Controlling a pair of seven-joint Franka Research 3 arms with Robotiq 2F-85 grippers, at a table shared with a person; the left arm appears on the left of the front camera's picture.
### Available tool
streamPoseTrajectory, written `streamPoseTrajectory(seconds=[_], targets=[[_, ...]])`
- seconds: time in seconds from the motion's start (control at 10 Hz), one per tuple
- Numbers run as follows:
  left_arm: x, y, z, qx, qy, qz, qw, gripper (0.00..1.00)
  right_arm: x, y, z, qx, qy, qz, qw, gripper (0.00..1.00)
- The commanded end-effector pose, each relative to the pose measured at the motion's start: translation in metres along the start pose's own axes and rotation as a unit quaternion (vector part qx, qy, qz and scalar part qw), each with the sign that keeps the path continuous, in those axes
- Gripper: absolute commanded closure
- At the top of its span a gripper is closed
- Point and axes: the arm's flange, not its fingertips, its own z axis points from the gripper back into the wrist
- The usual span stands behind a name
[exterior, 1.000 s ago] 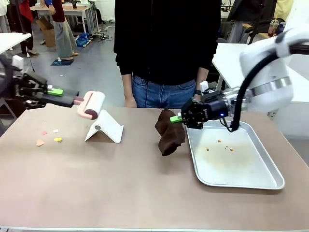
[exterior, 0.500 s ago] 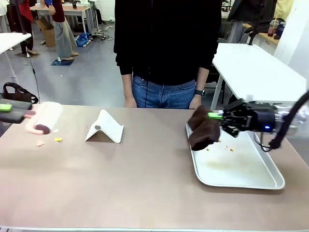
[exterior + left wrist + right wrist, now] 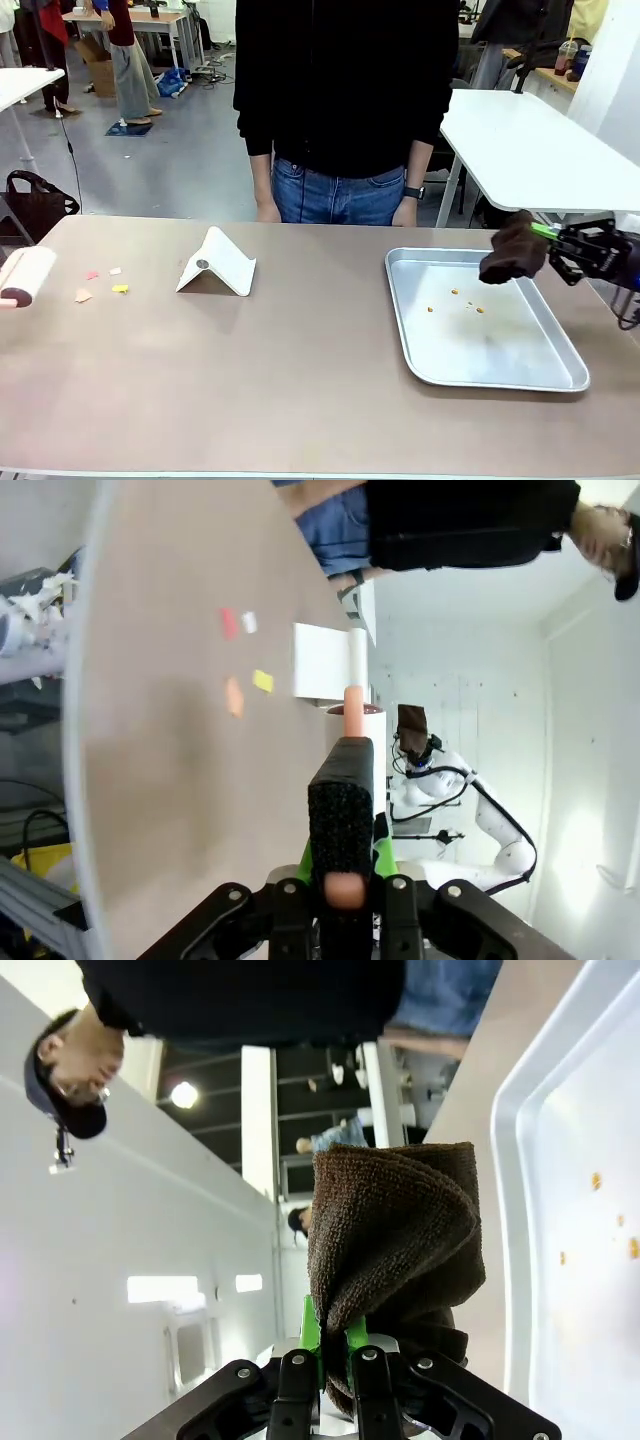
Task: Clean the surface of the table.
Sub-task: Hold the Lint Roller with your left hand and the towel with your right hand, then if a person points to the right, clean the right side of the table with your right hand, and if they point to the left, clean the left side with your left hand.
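The brownish table (image 3: 300, 380) carries a few coloured paper scraps (image 3: 100, 285) near its left end. A pink-handled lint roller (image 3: 25, 275) hangs at the table's left edge. In the left wrist view my left gripper (image 3: 343, 880) is shut on the roller's black foam handle (image 3: 341, 810), well back from the scraps (image 3: 235, 695). My right gripper (image 3: 548, 236) is shut on a dark brown cloth (image 3: 512, 252) held just above the right rim of the silver tray (image 3: 405, 320). The cloth (image 3: 395, 1230) dangles from the right gripper (image 3: 335, 1345).
A folded white stand (image 3: 217, 263) sits left of the table's middle. The tray (image 3: 510, 1160) holds a few orange crumbs (image 3: 455, 293). A person in a black top (image 3: 345, 90) stands at the far edge, hands down. A white table (image 3: 520, 140) stands behind on the right.
Both arms have pulled outward. The left one carried the roller to the table's left edge. The right one carried the cloth from the middle across the tray to its right rim.
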Motion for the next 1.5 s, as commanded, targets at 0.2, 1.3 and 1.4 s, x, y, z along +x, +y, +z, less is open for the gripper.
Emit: streamPoseTrajectory(seconds=[0.2, 1.3, 1.4], targets=[[0.0, 0.016, 0.009, -0.013, -0.013, 0.015, 1.0, 1.0, 0.003, -0.008, 0.012, 0.002, -0.015, 0.003, 1.0, 1.0], [0.0, 0.016, 0.009, -0.013, -0.013, 0.015, 1.0, 1.0, 0.003, -0.008, 0.012, 0.002, -0.015, 0.003, 1.0, 1.0], [0.0, 0.016, 0.009, -0.013, -0.013, 0.015, 1.0, 1.0, 0.003, -0.008, 0.012, 0.002, -0.015, 0.003, 1.0, 1.0]])
